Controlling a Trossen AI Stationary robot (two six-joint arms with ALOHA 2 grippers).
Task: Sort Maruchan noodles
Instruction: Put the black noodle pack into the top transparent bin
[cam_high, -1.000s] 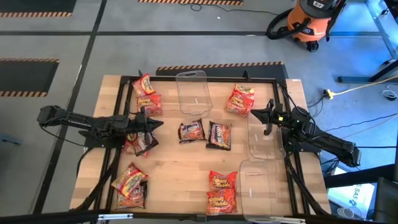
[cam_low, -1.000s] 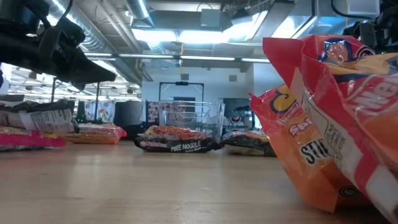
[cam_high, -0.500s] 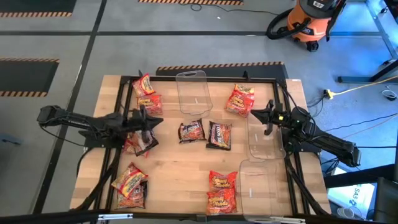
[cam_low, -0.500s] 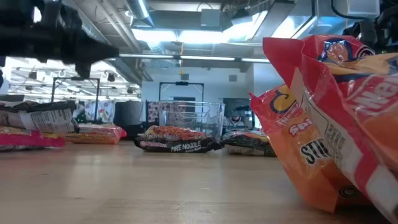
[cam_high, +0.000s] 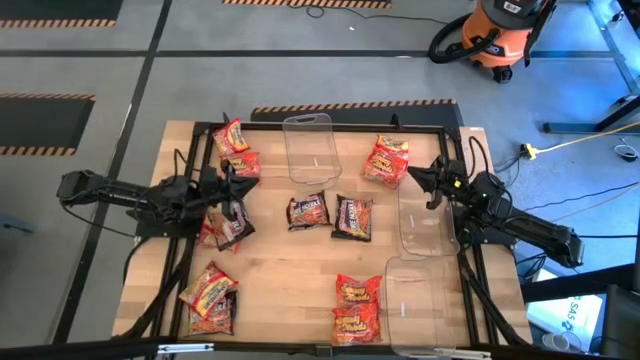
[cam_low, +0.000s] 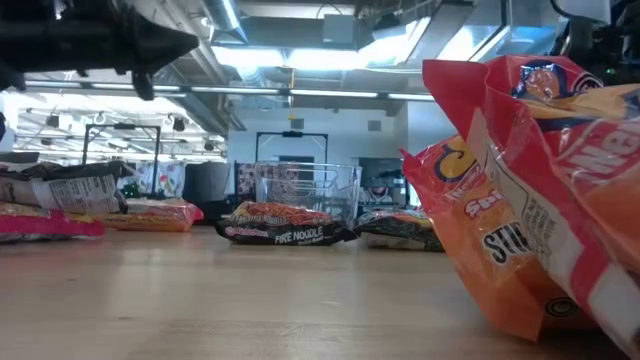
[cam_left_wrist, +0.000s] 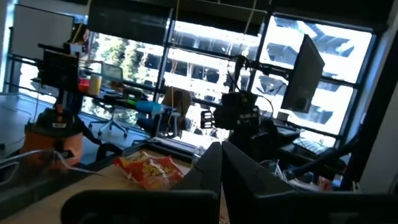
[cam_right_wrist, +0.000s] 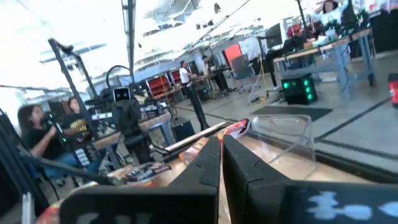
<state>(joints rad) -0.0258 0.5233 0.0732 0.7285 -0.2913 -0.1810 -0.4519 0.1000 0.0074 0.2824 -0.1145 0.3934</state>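
High view shows the left gripper closed and empty above the table's left side, with the Maruchan noodles scattered around it: one pair of packets just beyond its tip, another partly under the arm. Across the table, the right gripper is closed too, holding nothing, beside a red packet and over the clear bins. Low view has two huge overlapping orange-and-red packets blocking most of the right side.
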